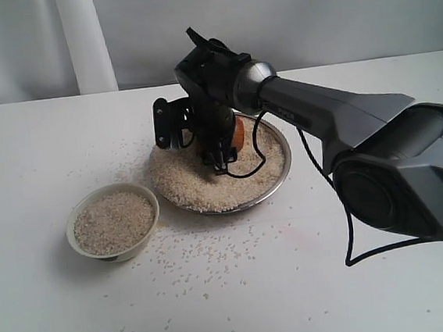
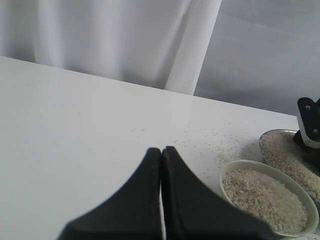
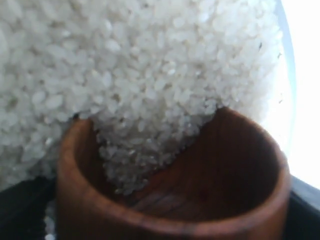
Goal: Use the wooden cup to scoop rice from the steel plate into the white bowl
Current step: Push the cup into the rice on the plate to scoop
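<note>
A white table [image 1: 335,281] carries a shiny steel plate [image 1: 281,177] near its middle, towards the edge along the pale curtain. A white bowl [image 1: 69,224] stands just beside the plate, on the side away from that edge. The right gripper [image 1: 207,140] reaches down into the plate, its fingers clamped on the outer wall of a small wooden cup [image 3: 215,165]. The cup is tipped on its side with its mouth pushed into the heaped rice [image 3: 150,75], and a tongue of grains lies inside it. The left gripper [image 2: 161,165] hangs over bare table away from the dishes, its fingers pressed together on nothing. The cup looks light, rigid and smooth, so it may twist in the grip. A hold around the middle of its wall seems best, since that leaves the mouth clear. The rice is loose and flows like sand, and many stray grains dot the table between the dishes. The bowl looks almost full, so there is little room left.
</note>
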`<state>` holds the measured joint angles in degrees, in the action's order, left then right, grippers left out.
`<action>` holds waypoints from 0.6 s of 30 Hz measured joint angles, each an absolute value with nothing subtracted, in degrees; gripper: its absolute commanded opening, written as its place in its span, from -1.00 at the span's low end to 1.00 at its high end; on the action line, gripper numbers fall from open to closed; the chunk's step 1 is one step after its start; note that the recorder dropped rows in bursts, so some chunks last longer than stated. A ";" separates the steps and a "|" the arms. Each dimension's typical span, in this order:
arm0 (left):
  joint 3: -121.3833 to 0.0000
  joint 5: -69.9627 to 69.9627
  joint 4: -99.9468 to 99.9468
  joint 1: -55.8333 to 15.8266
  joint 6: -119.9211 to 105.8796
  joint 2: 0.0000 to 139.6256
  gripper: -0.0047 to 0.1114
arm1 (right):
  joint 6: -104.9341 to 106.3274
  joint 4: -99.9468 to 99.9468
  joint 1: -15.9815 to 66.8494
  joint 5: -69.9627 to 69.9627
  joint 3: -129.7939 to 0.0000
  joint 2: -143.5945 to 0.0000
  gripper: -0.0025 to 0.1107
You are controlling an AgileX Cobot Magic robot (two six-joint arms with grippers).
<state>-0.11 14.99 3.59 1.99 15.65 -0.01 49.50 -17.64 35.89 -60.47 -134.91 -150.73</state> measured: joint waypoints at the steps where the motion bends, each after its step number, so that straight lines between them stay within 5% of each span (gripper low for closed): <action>1: -0.11 14.99 3.59 1.99 15.65 -0.01 -0.92 | 49.50 -17.53 35.89 -60.47 -134.91 -150.73 -0.96; 18: -0.11 14.99 3.59 1.99 15.65 -0.01 -0.92 | 49.50 -11.01 35.45 -58.97 -134.91 -150.63 -0.96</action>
